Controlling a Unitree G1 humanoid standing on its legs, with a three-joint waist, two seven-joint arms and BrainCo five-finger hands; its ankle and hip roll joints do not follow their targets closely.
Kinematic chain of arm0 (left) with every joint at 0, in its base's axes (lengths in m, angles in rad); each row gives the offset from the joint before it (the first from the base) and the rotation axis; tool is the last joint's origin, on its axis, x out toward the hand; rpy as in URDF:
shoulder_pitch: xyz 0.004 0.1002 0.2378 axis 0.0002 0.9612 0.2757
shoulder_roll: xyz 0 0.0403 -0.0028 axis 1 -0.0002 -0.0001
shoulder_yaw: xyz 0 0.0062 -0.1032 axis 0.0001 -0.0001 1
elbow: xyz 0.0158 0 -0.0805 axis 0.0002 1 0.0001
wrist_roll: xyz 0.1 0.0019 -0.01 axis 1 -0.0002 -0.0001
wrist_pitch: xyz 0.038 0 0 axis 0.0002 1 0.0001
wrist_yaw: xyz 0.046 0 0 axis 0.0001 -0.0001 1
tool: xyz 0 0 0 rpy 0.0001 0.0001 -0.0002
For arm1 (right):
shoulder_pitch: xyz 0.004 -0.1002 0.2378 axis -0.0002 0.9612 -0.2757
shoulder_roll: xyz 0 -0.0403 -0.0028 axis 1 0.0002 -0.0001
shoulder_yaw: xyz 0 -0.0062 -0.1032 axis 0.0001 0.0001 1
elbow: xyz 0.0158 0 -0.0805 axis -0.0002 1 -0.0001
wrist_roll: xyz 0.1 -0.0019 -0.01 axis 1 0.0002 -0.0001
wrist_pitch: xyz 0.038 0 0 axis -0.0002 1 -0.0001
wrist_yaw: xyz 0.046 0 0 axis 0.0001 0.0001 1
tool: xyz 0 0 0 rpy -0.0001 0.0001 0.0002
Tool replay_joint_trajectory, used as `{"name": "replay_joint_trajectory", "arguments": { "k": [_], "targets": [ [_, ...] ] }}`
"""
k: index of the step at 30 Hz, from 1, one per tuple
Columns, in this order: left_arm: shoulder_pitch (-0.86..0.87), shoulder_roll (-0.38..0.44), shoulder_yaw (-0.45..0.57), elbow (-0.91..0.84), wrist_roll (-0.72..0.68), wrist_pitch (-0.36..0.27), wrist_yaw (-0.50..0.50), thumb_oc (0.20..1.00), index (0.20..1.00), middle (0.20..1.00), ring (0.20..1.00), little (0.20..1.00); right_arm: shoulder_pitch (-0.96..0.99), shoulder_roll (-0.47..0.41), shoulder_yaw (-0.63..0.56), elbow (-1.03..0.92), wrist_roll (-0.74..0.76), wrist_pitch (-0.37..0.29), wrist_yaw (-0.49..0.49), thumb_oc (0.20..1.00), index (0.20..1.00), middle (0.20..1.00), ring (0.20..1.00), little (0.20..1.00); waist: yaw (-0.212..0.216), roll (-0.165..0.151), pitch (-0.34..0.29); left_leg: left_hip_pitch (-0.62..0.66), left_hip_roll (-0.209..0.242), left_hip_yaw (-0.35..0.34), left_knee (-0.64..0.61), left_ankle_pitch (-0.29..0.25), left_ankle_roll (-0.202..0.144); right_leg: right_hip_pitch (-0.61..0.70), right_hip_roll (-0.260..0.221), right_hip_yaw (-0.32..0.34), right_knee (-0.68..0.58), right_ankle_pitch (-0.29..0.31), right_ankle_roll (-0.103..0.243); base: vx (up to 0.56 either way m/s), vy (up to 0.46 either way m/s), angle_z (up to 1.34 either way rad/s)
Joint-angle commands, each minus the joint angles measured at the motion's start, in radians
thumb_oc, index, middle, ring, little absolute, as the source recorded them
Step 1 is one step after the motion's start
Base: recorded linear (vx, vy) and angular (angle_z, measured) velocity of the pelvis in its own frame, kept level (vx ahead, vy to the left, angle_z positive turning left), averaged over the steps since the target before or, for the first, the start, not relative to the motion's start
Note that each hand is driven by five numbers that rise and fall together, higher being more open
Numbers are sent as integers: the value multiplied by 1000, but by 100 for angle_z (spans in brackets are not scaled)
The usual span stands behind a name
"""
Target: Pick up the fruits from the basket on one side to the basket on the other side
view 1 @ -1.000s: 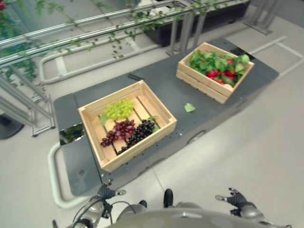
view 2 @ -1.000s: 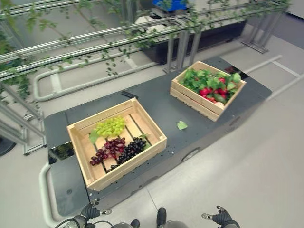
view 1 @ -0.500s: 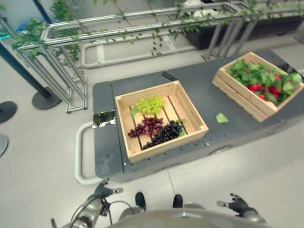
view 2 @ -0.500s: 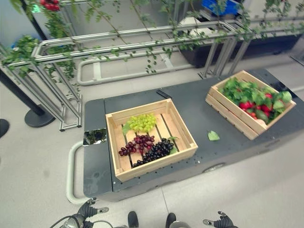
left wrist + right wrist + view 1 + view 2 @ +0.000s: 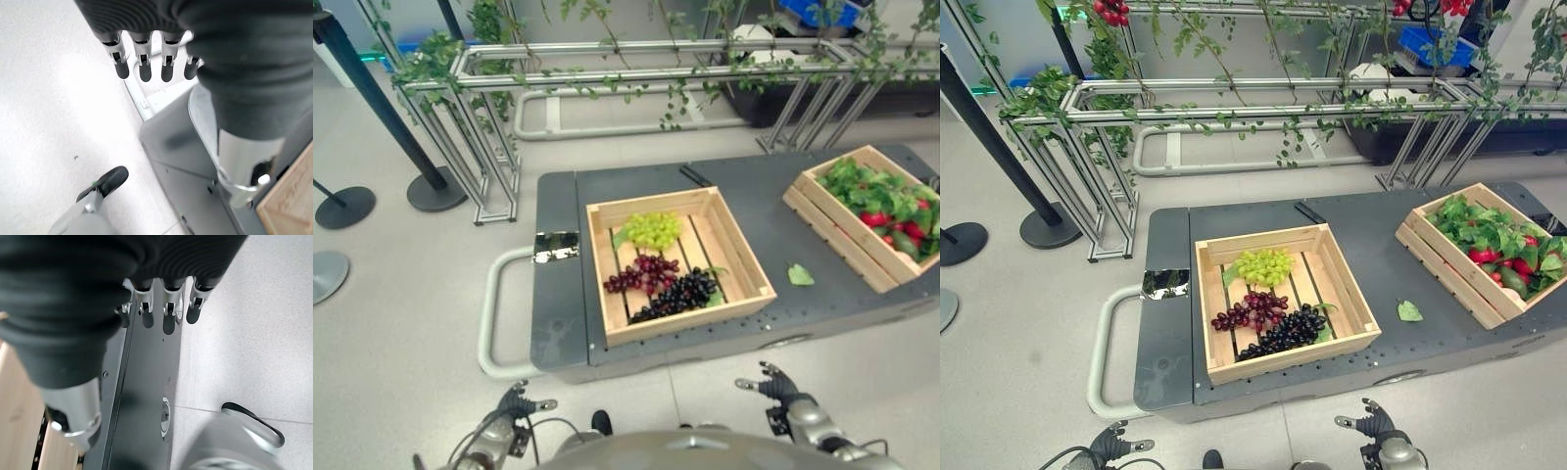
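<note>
Green, red and black grape bunches point(image 5: 658, 270) lie in the near wooden crate point(image 5: 676, 264) on the grey platform point(image 5: 764, 196) — the leafy far crate point(image 5: 1485, 250) sits well apart. Left hand point(image 5: 516, 405) and right hand point(image 5: 771, 385) hang low before the platform — fingers relaxed, empty.

Pale wood crate point(image 5: 677, 262): green grapes point(image 5: 652, 230), dark red grapes point(image 5: 640, 274), black grapes point(image 5: 679, 294); dark grey cart point(image 5: 558, 313).

Bright even overhead light, soft shadows, wrist views blurred.
</note>
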Motion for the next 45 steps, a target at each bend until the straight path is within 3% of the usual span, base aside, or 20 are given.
{"name": "replay_joint_trajectory", "arguments": {
  "k": [1, 3, 6, 13, 25, 45],
  "targets": [
    [1, 32, 31, 7, 23, -15, 3, 1000, 1000, 1000, 1000, 1000, -27, -18, 21, -45, 49, -21, -1, 1000, 1000, 1000, 1000, 1000, -19, -7, -4, 0, -1, -74, 25, 9, -66, 77, 49, 91, -297, 128, 15, 177, -28, 28],
    [-9, 35, 29, 10, 27, -16, 5, 1000, 1000, 1000, 1000, 1000, -37, -16, 28, -33, 47, -19, 0, 1000, 1000, 1000, 1000, 1000, -14, -16, -12, 0, 2, -87, 20, 11, -83, 89, 29, 79, -447, 142, 26, 89, -94, 20],
    [-17, 36, 25, 16, 33, -15, 7, 1000, 1000, 1000, 1000, 1000, -38, -9, 40, -20, 29, -14, 0, 1000, 1000, 1000, 1000, 1000, -4, -29, -36, -1, 8, -102, 14, 14, -93, 125, 41, 95, -489, 128, 35, 80, -160, 47],
    [-8, 0, 13, 17, 28, -12, -4, 1000, 1000, 1000, 1000, 1000, -16, -6, 44, 50, -21, 4, -5, 1000, 1000, 1000, 1000, 1000, 14, -33, -79, 17, 27, -131, 12, 9, -121, 217, 53, 37, -588, 115, 21, 97, -142, 30],
    [1, -18, -15, 39, 62, -6, -3, 1000, 1000, 1000, 1000, 1000, 7, 1, 59, 58, -41, 5, -3, 1000, 1000, 1000, 1000, 1000, 3, -34, -101, 40, 46, -135, -11, 16, -137, 257, 81, 34, -619, 93, 2, 42, -54, 6],
    [17, -33, 0, 63, 46, -5, 5, 1000, 1000, 1000, 1000, 1000, 31, 25, 55, 85, -44, 9, -7, 1000, 1000, 1000, 1000, 1000, -3, -37, -107, 52, 45, -123, -30, 11, -135, 272, 86, 46, -652, 100, 5, 8, -2, 0]
  ]
}}
